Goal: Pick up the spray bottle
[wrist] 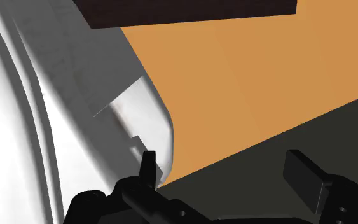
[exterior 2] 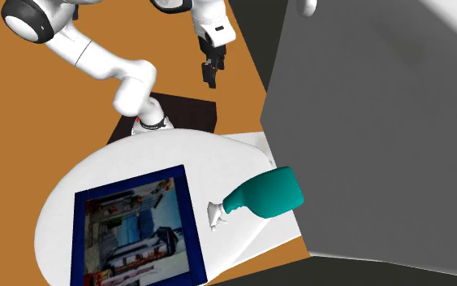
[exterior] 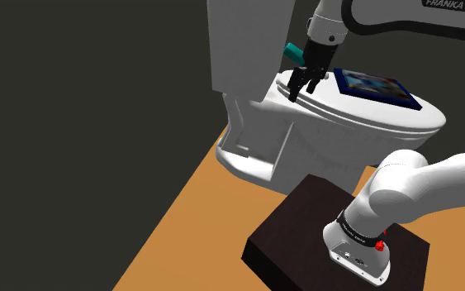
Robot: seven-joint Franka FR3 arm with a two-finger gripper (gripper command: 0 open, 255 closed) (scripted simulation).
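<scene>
Shoulder view: white toilet (exterior: 263, 140), orange floor (exterior: 181, 223), dark wall (exterior: 73, 99). Teal spray bottle (exterior 2: 265, 195) lay on the lid (exterior 2: 137, 158), near the tank (exterior: 247, 41). Gripper (wrist: 225, 167), fingers apart, hung empty, clear of it.

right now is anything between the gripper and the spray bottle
Nothing visible does: only bare white lid lies between the open gripper and the teal spray bottle, which lies by the tank. The blue-framed picture sits off to one side.
</scene>
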